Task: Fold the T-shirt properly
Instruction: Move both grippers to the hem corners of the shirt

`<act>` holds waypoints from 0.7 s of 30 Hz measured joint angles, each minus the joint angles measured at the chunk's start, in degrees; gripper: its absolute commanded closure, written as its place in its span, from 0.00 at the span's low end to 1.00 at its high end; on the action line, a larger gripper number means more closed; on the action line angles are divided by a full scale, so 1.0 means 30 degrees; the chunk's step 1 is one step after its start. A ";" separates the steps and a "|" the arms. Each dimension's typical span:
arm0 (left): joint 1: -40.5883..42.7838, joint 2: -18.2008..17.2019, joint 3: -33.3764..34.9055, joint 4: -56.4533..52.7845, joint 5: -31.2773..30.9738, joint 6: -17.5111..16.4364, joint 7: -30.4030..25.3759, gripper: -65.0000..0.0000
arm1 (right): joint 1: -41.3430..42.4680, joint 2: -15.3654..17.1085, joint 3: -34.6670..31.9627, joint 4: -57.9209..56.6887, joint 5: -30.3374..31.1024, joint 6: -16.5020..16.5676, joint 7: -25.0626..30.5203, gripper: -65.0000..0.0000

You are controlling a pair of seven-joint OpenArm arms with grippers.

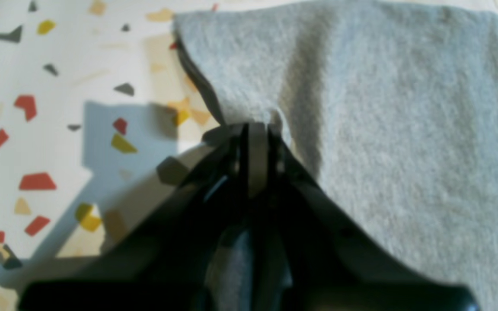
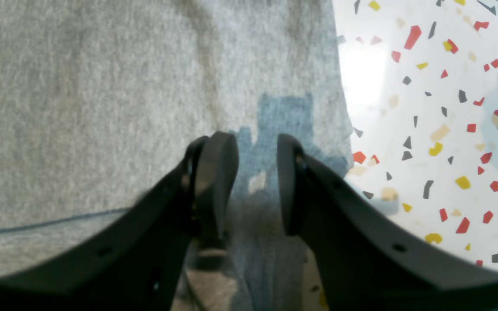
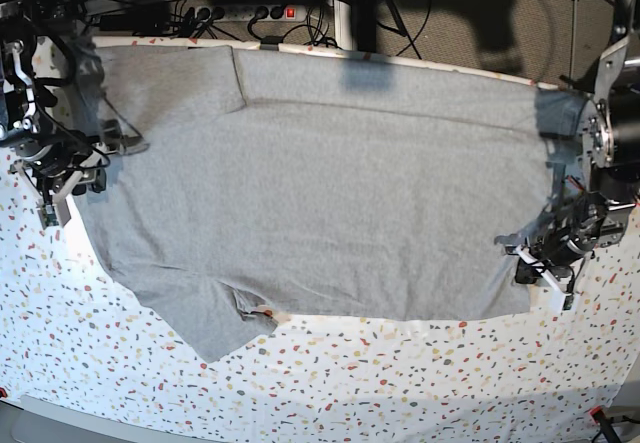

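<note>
Pinching a bunched fold at the edge of the T-shirt (image 1: 383, 129), the left gripper (image 1: 255, 129) is sitting with its jaws closed tight on the grey fabric, and the cloth is rising in a ridge away from the pinch. Beside that edge the speckled cloth (image 1: 37, 129) is lying under the shirt and catching the gripper's shadow. On the other side, the right gripper (image 2: 255, 172) is hanging over the shirt near its border with its jaws standing apart and nothing between them. Farther back, in the base view, the T-shirt (image 3: 330, 203) is lying partly folded and plain side up across the tabletop (image 3: 420, 383), one sleeve pointing toward the near edge, with an arm at each end.
</note>
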 measured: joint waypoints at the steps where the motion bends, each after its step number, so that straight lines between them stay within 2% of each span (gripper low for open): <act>1: 0.0000 0.0000 0.0000 0.0000 0.0015 -0.0015 -0.0080 1.00 | 0.0007 0.0160 0.0000 0.0000 0.0000 0.0000 -0.0007 0.69; 7: -0.0007 -0.0051 0.0000 0.0000 0.0007 0.0066 -0.0270 1.00 | 0.0532 0.1129 0.0000 -0.0087 0.0073 0.0007 0.0168 0.69; 10: -0.0007 -0.0015 0.0000 0.0000 0.0000 0.0066 -0.0277 1.00 | 0.1253 0.1421 0.0007 -0.1013 0.1158 0.0015 0.0262 0.69; 12: -0.0007 -0.0015 0.0000 0.0000 -0.0007 0.0058 -0.0270 0.72 | 0.1676 0.1421 0.0000 -0.1712 0.1661 0.0007 0.0226 0.69; 13: -0.0007 -0.0015 -0.0007 0.0000 -0.0015 0.0058 -0.0291 0.65 | 0.1858 0.1428 -0.0007 -0.1989 0.2033 0.0000 0.0102 0.69; 16: -0.0007 -0.0015 0.0000 0.0000 -0.0007 0.0095 -0.0328 0.65 | 0.2011 0.1603 -0.0007 -0.2200 0.2084 0.0015 0.0058 0.69; 21: -0.0015 -0.0022 0.0000 0.0000 -0.0860 0.1843 0.0182 0.65 | 0.2004 0.1785 -0.0007 -0.2200 0.2076 0.0007 -0.0204 0.69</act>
